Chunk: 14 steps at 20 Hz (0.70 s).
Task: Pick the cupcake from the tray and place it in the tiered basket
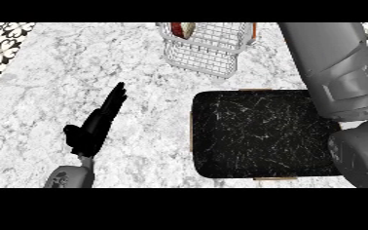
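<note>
The cupcake (184, 29), a red-and-cream shape, already lies in the white wire tiered basket (205, 53) beyond the bare black marbled tray (255, 134), so placing looks done; the left hand (97, 124) rests open, the right hand is unseen, and withdrawal remains.

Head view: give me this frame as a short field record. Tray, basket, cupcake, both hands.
surface: white marbled counter
tray: black tray, right of centre, nothing visible on its dark surface
basket: white wire tiered basket, at the far edge, behind the tray
cupcake: red and pale item, likely the cupcake, lying in the basket's upper left corner
left hand: left hand, fingers straight, over the counter left of the tray, holding nothing
right hand: not visible; only the grey right forearm shows, over the tray's right side
</note>
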{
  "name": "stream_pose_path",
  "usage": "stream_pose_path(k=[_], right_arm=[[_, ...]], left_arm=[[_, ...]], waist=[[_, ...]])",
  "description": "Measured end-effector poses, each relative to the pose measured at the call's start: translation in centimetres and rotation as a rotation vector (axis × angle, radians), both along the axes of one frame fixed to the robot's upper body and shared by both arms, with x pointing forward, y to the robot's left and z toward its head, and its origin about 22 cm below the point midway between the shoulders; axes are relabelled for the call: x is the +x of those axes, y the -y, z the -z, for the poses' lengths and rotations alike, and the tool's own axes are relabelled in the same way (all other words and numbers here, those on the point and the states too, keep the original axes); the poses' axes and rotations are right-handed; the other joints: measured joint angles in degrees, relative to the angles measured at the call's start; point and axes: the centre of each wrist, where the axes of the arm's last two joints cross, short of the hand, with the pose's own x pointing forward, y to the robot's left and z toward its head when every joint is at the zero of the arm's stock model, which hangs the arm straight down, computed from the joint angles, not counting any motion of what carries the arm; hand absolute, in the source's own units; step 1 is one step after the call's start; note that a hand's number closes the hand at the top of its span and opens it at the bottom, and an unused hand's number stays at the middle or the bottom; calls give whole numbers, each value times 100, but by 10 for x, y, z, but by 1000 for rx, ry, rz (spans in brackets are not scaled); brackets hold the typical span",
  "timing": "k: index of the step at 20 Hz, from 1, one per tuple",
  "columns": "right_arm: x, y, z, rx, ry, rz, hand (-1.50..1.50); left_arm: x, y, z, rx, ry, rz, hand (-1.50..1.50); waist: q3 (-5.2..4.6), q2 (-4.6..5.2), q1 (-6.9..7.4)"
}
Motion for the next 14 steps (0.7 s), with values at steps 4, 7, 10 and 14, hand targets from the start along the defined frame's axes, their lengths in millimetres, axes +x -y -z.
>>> stream_pose_path(k=[4, 7, 10, 14], right_arm=[[-1, 42, -12, 18, 110, 130, -150], [-6, 86, -14, 66, 182, 182, -150], [-16, 136, -10, 93, 228, 204, -150], [-41, 197, -4, 95, 238, 207, -150]], left_arm=[[-2, 0, 2, 1, -9, -13, 0], [-5, -5, 6, -3, -13, -33, 0], [-4, -12, 2, -6, -14, -51, 0], [-5, -10, 4, -1, -15, -57, 0]], waist=[[5, -39, -107], [8, -65, -194], [12, -91, -273], [10, -104, -330]])
